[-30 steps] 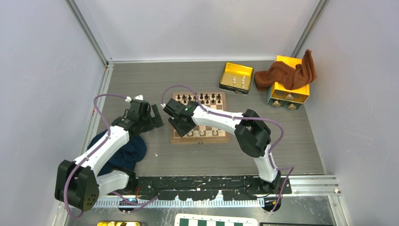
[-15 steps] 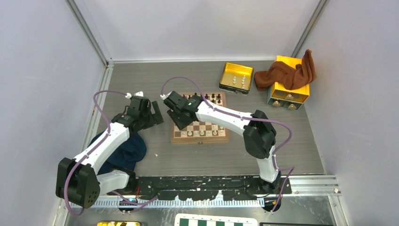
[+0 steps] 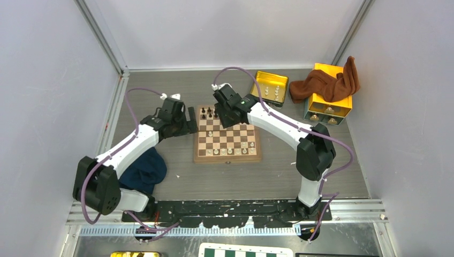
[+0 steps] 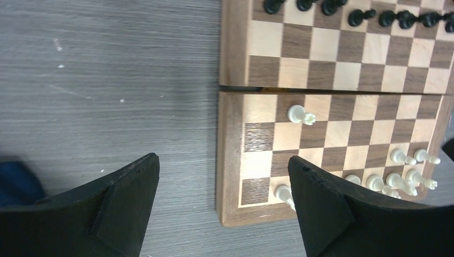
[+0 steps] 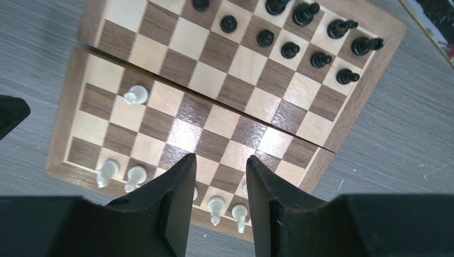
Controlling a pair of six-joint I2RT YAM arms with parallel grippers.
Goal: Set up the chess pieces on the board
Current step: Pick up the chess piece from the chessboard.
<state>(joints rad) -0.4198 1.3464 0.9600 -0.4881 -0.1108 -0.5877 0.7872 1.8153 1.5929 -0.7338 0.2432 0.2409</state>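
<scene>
Wooden board (image 3: 230, 137), left tool (image 4: 222, 160) wide open at its edge, right tool (image 5: 219, 159) part-open, both empty

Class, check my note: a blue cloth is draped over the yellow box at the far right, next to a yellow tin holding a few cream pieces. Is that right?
One slip: the cloth draped over the yellow box is brown, not blue, as the top external view shows. The box does sit at the far right, next to the yellow tin holding a few cream pieces.

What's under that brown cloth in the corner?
A yellow box: part of its top shows. The brown cloth drapes across the rest, so anything lying there is hidden.
</scene>
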